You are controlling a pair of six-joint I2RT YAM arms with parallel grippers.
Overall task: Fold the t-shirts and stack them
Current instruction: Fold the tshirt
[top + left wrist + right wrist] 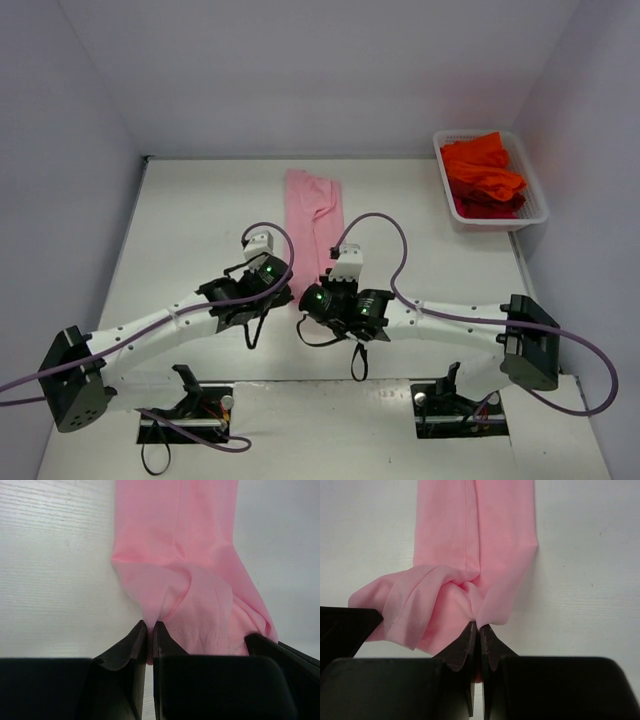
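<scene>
The light pink t-shirt (pixel 312 215) lies on the white table as a long narrow strip running away from the arms. Its near end is bunched and lifted. My left gripper (pixel 150 626) is shut on the near left corner of the pink t-shirt (pixel 175 555). My right gripper (pixel 479 626) is shut on the near right corner of the pink t-shirt (pixel 475 540). The two grippers sit close together, side by side, at mid-table (pixel 290 285). Several orange-red t-shirts (pixel 483 175) lie piled in the basket.
A white mesh basket (pixel 537 212) stands at the back right of the table by the right wall. Walls close in the table on the left, back and right. Purple cables loop above both arms.
</scene>
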